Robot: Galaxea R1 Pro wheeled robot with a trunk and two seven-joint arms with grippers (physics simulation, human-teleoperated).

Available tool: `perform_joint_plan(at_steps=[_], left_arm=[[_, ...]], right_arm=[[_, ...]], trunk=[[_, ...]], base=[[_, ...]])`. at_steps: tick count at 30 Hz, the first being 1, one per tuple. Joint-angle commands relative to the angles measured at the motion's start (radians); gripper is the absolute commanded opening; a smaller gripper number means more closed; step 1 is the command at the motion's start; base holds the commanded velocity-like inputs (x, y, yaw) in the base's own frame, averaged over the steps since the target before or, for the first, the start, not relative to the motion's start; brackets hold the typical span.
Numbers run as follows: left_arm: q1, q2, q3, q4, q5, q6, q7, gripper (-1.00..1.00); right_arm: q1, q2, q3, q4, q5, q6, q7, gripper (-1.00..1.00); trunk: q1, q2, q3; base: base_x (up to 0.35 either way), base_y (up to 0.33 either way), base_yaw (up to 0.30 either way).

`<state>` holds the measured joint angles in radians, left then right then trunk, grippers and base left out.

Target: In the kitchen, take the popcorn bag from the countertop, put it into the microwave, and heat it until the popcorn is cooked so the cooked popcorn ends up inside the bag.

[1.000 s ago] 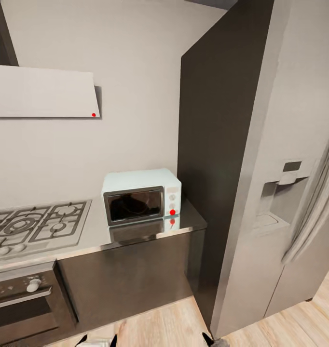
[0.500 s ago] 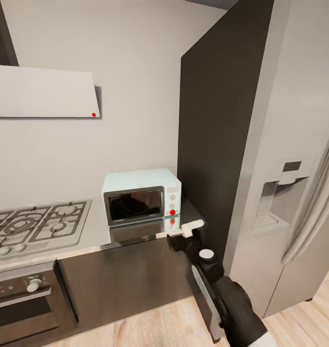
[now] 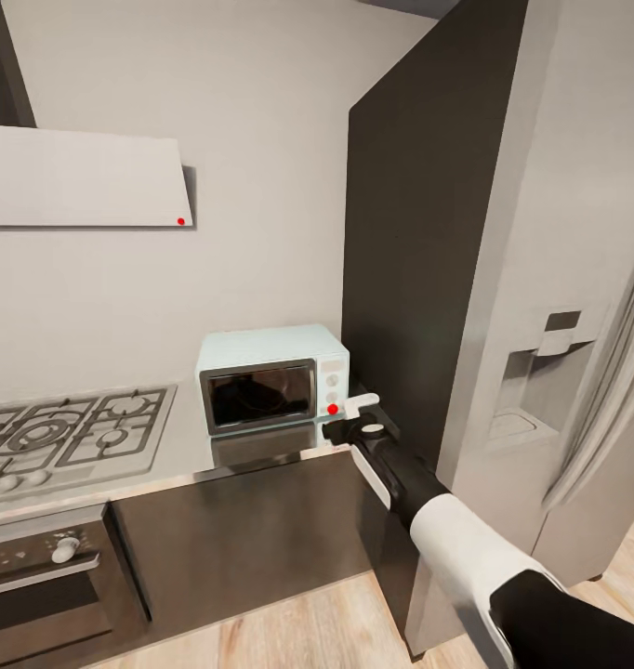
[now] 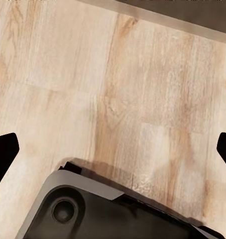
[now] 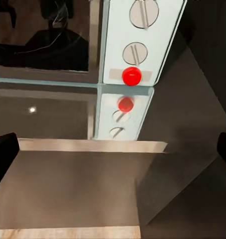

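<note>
Right claw (image 3: pixel 352 415) spread wide and empty near the microwave (image 3: pixel 272 375) red light (image 5: pixel 131 76); reaching on, it could bump the knobs (image 5: pixel 135 53) or shove the microwave along the bench (image 3: pixel 196 446)

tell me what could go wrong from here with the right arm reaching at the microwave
1. The right end effector is open and empty beside the pale-blue box microwave, whose dark glass door looks shut; no popcorn bag is visible, so pressing the round red light-button might start it empty.
2. The arm runs close along the tall dark cabinet panel and over the grey steel countertop edge; a sideways correction could scrape either.
</note>
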<state>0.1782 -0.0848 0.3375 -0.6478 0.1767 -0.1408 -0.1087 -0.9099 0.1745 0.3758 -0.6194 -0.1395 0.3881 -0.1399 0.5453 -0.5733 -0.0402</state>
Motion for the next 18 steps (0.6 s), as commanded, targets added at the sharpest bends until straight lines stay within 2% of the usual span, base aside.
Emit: perform_joint_plan(at_steps=[1,2,8,14,18], left_arm=[[0.0,-0.001,0.005,-0.001,0.01,0.001,-0.009,1.0],[0.0,-0.001,0.005,-0.001,0.01,0.001,-0.009,1.0],[0.0,-0.001,0.004,0.0,0.006,0.001,-0.009,1.0],[0.0,-0.001,0.001,0.001,-0.002,0.001,-0.009,1.0],[0.0,0.0,-0.001,0.002,-0.003,0.0,-0.009,1.0]], right_arm=[[-0.002,0.0,0.005,0.003,-0.012,-0.001,-0.009,1.0],[-0.003,0.0,0.005,0.004,-0.013,-0.003,-0.009,-1.0],[-0.003,0.0,0.005,0.006,-0.015,-0.009,-0.009,-1.0],[-0.004,0.0,0.004,0.055,-0.017,-0.009,-0.009,-1.0],[-0.003,0.0,0.003,0.131,-0.017,-0.051,-0.009,-1.0]], trunk=[[0.0,-0.002,-0.002],[0.0,-0.002,-0.002],[0.0,-0.002,-0.002],[0.0,-0.002,-0.002],[0.0,-0.002,-0.002]], base=[[0.0,0.0,0.0],[0.0,0.0,0.0],[0.031,0.0,0.0],[0.297,0.0,0.0],[0.312,0.0,0.0]])
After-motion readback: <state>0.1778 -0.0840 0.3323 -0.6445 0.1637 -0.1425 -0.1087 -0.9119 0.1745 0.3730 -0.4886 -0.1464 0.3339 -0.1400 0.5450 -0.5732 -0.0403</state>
